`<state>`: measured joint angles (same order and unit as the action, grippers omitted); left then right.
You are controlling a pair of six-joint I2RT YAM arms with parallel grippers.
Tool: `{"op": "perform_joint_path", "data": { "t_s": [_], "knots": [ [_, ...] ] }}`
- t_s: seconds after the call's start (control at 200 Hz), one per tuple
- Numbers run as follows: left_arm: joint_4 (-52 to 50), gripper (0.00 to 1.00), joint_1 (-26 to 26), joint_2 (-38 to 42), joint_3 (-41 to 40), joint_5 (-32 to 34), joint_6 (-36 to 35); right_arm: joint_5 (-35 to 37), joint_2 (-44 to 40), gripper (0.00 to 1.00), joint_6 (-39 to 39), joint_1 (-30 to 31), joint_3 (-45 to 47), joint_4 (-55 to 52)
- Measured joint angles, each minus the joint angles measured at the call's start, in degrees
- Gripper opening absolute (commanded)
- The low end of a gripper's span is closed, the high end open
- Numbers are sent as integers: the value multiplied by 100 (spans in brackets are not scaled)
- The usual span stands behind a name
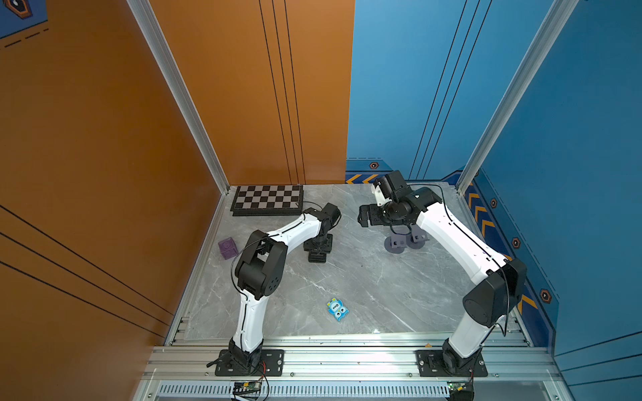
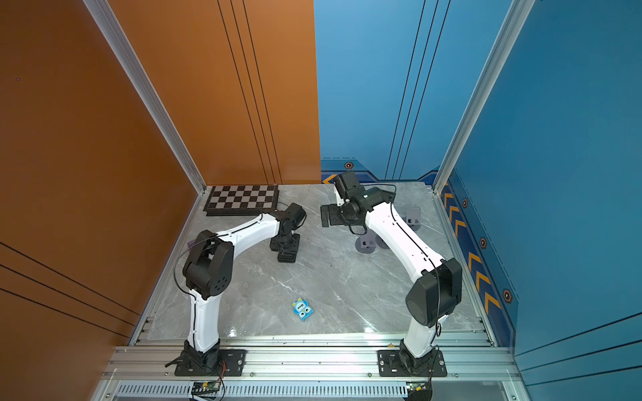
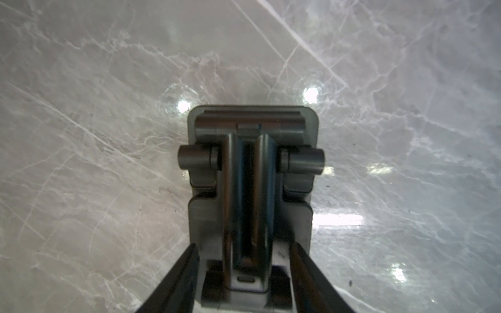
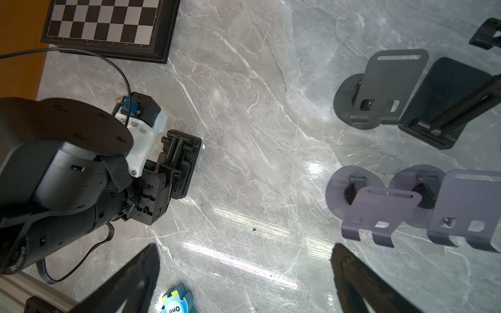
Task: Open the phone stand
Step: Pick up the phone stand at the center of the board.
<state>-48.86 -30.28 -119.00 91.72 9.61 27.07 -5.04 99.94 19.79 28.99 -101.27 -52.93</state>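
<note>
Straddling the stiff, likely light phone stand (image 3: 203, 216), left gripper (image 3: 244, 244) jaws are seen part-spread, contact untellable; the hinged arm (image 3: 248, 189) is best pinched.

The chessboard (image 1: 266, 200) is set at the back left, the phone stand (image 1: 317, 258) before it; other stands (image 1: 404, 243) are grouped to the right.

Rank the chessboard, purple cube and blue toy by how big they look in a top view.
1. chessboard: clearly the largest.
2. purple cube and blue toy: they look about alike. The toy lies nearer the camera, so I won't rank them.
</note>
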Motion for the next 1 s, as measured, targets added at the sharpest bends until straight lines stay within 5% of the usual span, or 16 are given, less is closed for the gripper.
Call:
{"op": "perform_joint_path", "data": {
  "t_s": [0.56,1.001],
  "knots": [
    [42,57,-2,-70,4,-17,0,-81,0,100,-2,-17,48,4],
    [26,99,-37,76,175,166,-129,-103,2,100,0,-17,107,22]
  ]
}}
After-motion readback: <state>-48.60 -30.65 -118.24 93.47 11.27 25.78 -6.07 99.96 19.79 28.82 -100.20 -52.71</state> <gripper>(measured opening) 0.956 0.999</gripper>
